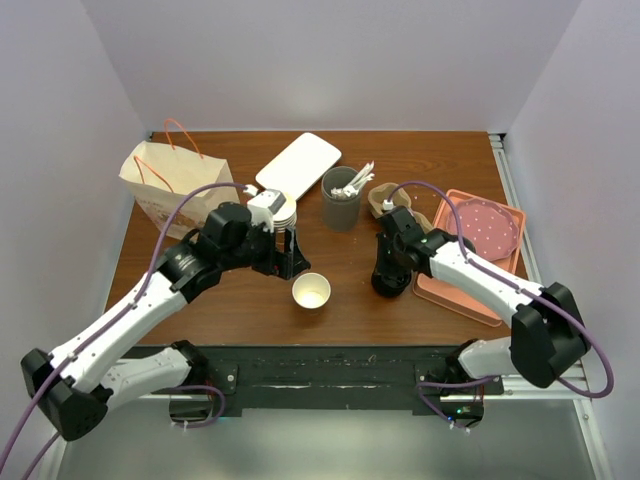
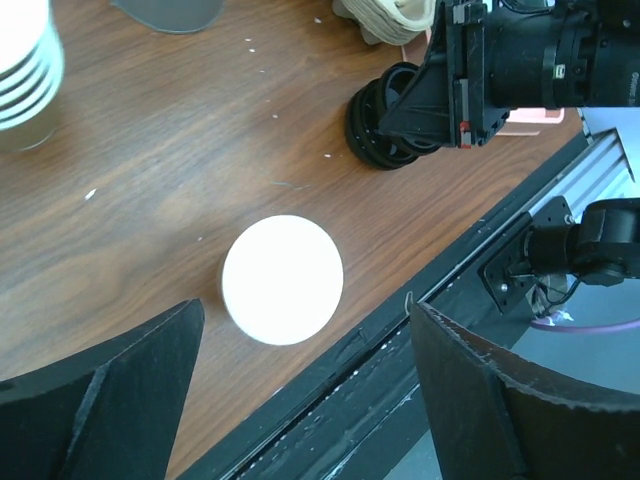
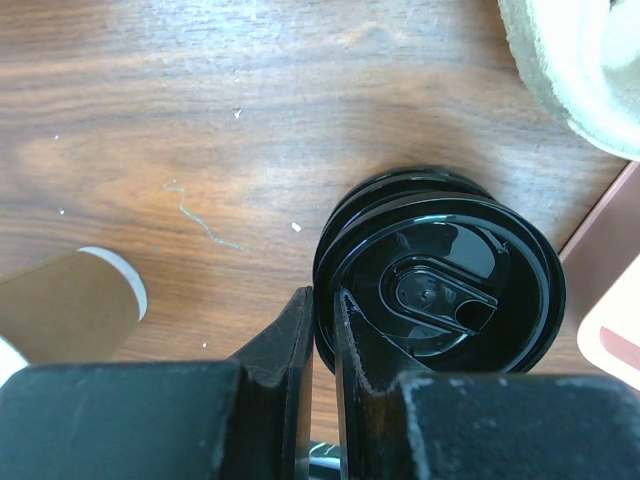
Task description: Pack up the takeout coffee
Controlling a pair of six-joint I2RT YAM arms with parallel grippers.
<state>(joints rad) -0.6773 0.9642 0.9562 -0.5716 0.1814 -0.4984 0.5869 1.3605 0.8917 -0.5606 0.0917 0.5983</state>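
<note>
A capped cup is partly in view behind my right arm. A lidless cream paper cup (image 1: 311,291) stands near the front middle; in the left wrist view it is a white disc (image 2: 283,280). My left gripper (image 1: 290,256) is open just behind it and holds nothing; in the left wrist view (image 2: 300,400) the cup lies beyond its spread fingers. A stack of black lids (image 1: 388,281) stands to the cup's right. My right gripper (image 3: 325,335) is shut on the rim of the top black lid (image 3: 440,285). The paper bag (image 1: 165,182) stands at the back left.
A stack of lidless cream cups (image 1: 284,213) is next to my left wrist. A dark grey cup of white utensils (image 1: 341,198), a white flat box (image 1: 298,163) and a pulp cup carrier (image 1: 385,199) are behind. A pink tray (image 1: 470,290) with a plate lies right.
</note>
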